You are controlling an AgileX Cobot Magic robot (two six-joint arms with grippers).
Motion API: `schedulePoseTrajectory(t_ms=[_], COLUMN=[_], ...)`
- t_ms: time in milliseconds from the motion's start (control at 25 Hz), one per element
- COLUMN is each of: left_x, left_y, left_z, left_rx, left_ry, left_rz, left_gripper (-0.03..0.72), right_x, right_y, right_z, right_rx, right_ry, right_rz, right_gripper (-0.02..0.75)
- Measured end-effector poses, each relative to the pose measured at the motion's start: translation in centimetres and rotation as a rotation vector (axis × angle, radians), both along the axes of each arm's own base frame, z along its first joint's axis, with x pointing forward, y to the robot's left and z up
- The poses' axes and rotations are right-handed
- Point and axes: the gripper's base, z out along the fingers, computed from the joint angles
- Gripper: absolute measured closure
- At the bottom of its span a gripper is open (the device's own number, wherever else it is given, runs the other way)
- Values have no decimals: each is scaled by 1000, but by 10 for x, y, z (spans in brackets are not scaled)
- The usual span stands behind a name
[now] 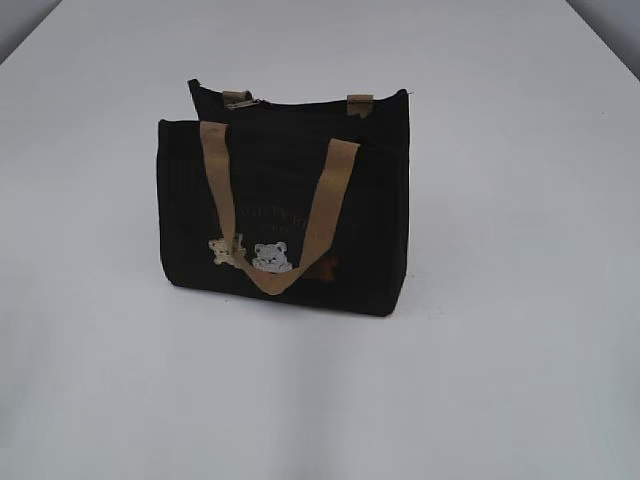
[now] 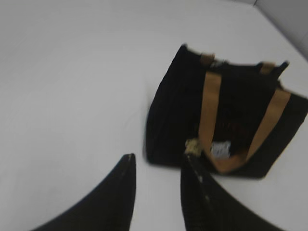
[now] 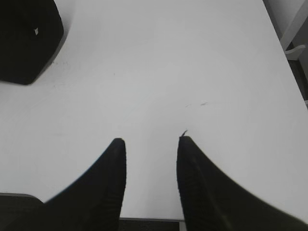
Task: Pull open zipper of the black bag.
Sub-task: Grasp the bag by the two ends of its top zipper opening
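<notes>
Both hands, left (image 2: 158,161) and right (image 3: 150,142), hover released, empty; black bag (image 1: 285,215) upright on table (image 1: 520,200), zipper (image 1: 300,103) closed.

White table (image 1: 110,390) with one black bag (image 1: 285,215) standing on it

The tabletop is a plain, matte white surface that fills nearly the whole exterior view, its far corners cut off by a grey background. The black bag stands upright directly on it, about mid-table and slightly left of centre, casting a soft shadow toward the near side. In the right wrist view the same white top shows a few faint dark specks and scuff marks (image 3: 196,104) right of centre, the bag's corner at the far left, and the table's right edge at far right.
</notes>
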Motion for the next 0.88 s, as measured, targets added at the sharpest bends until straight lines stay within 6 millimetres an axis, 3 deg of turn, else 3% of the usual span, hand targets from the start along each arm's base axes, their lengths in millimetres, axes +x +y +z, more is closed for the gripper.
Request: schedulePoseTrajectory(t_ms=[160,320,480,640,880], left_x=[75,157,215,244,253], left_y=[-8,-13,-20,-30,-42], left_z=[13,-13,-44,-70,-100], left_rx=[-35,-25,-1,61,263], left_ry=[-81,46,123,108,19], left_rz=[-41,-58,-126,-273,-544], left_gripper=[437,435,435,433,372], right_x=[0,0,0,0,0], right_y=[0,0,0,0,0], right_z=[0,0,0,0,0], right_rx=[0,0,0,0,1], right_ry=[0,0,0,0,0], right_rz=[0,0,0,0,1], right_gripper=[451,451,451,451,451])
